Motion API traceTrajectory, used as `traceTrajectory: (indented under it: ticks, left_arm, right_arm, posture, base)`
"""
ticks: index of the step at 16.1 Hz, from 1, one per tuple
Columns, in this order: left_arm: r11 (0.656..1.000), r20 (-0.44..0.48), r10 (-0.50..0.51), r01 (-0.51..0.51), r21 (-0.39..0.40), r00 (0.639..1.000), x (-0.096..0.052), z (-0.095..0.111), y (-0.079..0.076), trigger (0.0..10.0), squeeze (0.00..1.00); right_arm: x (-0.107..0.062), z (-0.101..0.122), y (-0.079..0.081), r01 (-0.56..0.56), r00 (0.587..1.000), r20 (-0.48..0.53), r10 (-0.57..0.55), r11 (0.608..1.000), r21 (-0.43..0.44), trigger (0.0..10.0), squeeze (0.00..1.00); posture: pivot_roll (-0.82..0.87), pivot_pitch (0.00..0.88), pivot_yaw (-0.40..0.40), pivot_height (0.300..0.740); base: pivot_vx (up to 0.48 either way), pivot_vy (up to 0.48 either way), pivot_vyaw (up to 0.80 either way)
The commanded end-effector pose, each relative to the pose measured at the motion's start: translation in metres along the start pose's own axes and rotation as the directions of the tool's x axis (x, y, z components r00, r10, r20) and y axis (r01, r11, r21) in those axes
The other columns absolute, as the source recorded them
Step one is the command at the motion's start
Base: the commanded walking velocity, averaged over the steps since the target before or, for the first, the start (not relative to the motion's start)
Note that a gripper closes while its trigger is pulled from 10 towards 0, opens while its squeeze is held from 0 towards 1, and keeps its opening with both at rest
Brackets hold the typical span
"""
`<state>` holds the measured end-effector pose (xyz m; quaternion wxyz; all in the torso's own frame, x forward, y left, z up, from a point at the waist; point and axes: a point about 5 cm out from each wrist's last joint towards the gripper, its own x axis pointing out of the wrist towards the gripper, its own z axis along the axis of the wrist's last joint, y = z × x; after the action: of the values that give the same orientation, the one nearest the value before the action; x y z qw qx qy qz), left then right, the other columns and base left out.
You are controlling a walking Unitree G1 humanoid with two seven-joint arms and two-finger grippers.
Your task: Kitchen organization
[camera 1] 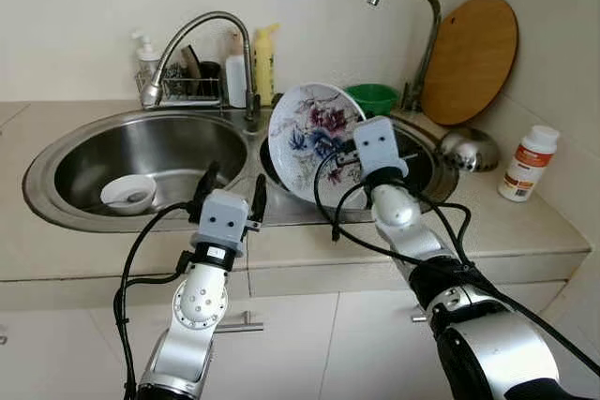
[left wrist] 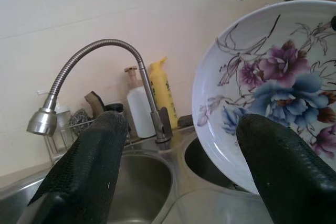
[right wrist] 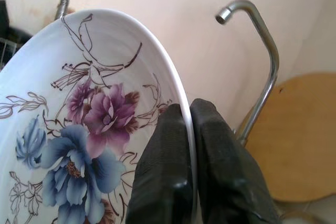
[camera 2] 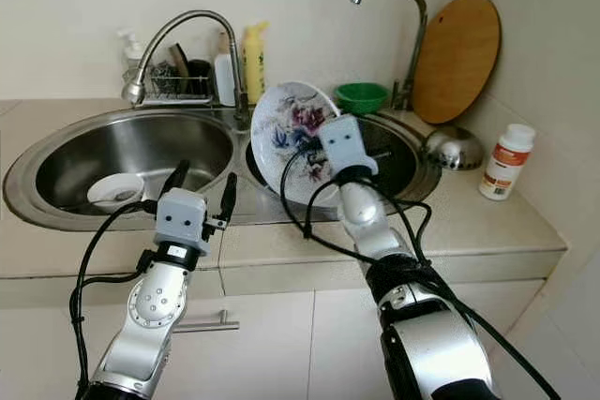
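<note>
Fingers, right: black pair of the right gripper (right wrist: 191, 150) pinched on the rim of the white round plate with blue and purple flowers (camera 1: 314, 138).
Fingers, left: left gripper (camera 1: 230, 196) holds its pair apart, nothing between them, above the desk's near edge.
Plate: tilted on edge, over the right basin.
Surface: pale stone desk (camera 1: 525, 227) with a steel double sink (camera 1: 56, 208); white tiled wall behind.
Taps: two, a flexible steel tap (camera 1: 202, 35) and a plain curved tap (camera 1: 412, 7).
Bowls: three, small white bowl (camera 1: 128, 194) in the left basin, green bowl (camera 1: 373, 97) far, steel bowl (camera 1: 469, 149) right.
Bottles: yellow bottle (camera 1: 264, 63), white bottle (camera 1: 235, 74), white pump bottle (camera 1: 145, 49), white orange-labelled bottle (camera 1: 531, 163).
Board: round wooden board (camera 1: 469, 58) leaning on the right wall.
Hidden: right basin largely behind the plate; wire rack contents hard to make out.
</note>
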<state>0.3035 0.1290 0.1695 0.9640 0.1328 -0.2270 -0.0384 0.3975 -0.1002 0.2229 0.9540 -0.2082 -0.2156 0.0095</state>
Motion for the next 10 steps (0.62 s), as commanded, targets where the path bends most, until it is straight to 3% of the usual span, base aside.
traceTrajectory:
  ticks: [1,4,7,10]
  left_arm:
    - [1.000,0.004,0.001,-0.001,0.003,1.000,0.000,0.002,-0.001,10.0,0.00]
    - [1.000,0.005,0.001,-0.001,0.001,1.000,0.000,0.002,-0.002,10.0,0.00]
    - [1.000,0.006,0.002,-0.002,0.001,1.000,0.000,0.002,-0.002,10.0,0.00]
    - [1.000,0.005,0.008,-0.008,0.006,1.000,0.000,0.002,0.001,10.0,0.00]
  right_arm:
    - [0.001,0.001,0.005,-0.027,0.999,0.016,0.028,0.998,-0.064,0.7,0.00]
    - [0.003,-0.004,0.005,-0.070,0.997,-0.030,0.067,0.991,-0.116,0.4,0.00]
    - [0.002,-0.011,0.006,-0.099,0.993,-0.073,0.089,0.984,-0.148,0.7,0.00]
    - [-0.002,-0.027,0.010,-0.230,0.958,-0.215,0.189,0.955,-0.185,4.3,0.00]
  posture:
    - [0.05,0.000,-0.039,0.736]
    - [0.05,0.000,-0.044,0.736]
    - [0.06,0.000,-0.046,0.736]
    - [0.06,0.000,-0.049,0.736]
  base:
    - [0.000,0.000,0.00]
    - [0.000,0.000,0.00]
    - [0.000,0.000,0.00]
    - [0.000,0.000,0.00]
